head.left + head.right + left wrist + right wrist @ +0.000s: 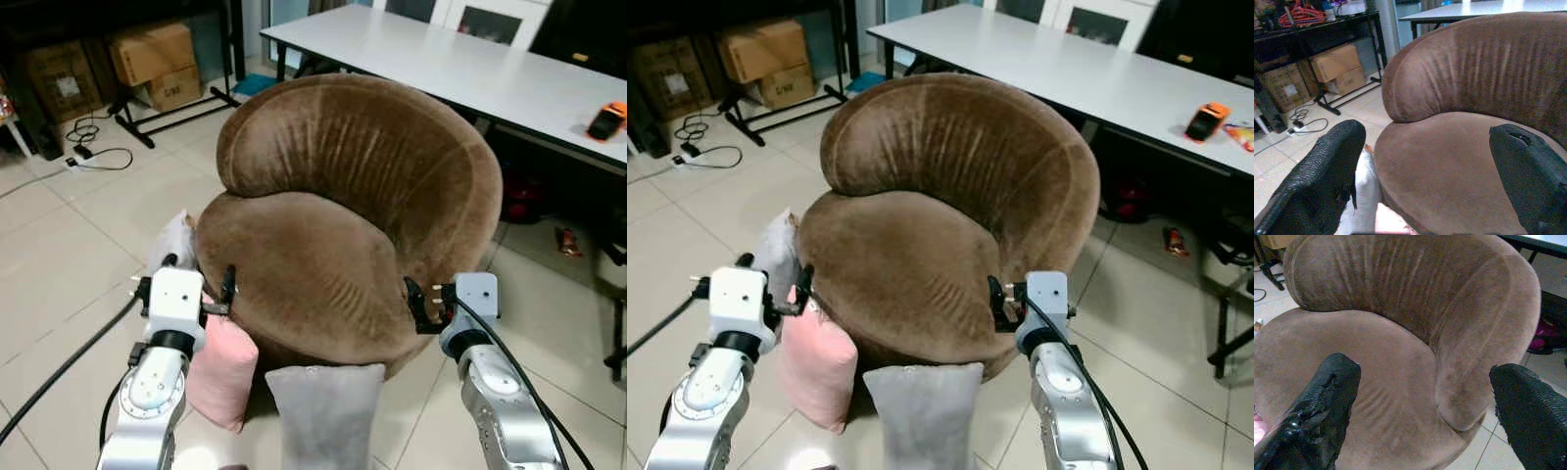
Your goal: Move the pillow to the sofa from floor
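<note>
While the brown sofa [343, 215], a round tub seat with a bare cushion, stands dead ahead on the tiled floor [59, 255], three pillows lie or lean at its front base. Long white surface [460, 59] behind it; cardboard boxes [157, 59] and a cable beyond, to the left.

Grey pillow [325, 416]: largest of the three, propped upright against the sofa's front, low and central, between the two arms. Pink pillow [223, 372]: just left of it, standing against the sofa base, directly beneath the left gripper [201, 289]. A paler grey-white pillow [174, 240] sits behind the pink one, half hidden.

Left gripper: fingers spread wide, nothing held, poised at the sofa's left rim just above the pink pillow. Right gripper [423, 302]: likewise released and empty, at the sofa's right front edge, well apart from any pillow.

Judgement: no pillow is grasped yet; the step in hand is the reach down. The pink pillow is nearest the left gripper. Do it well by lowering straight onto the top edge, pinching a good fold of fabric rather than a corner, then lifting clear of the seat rim before swinging inward. A soft pillow will sag, so lift high.
</note>
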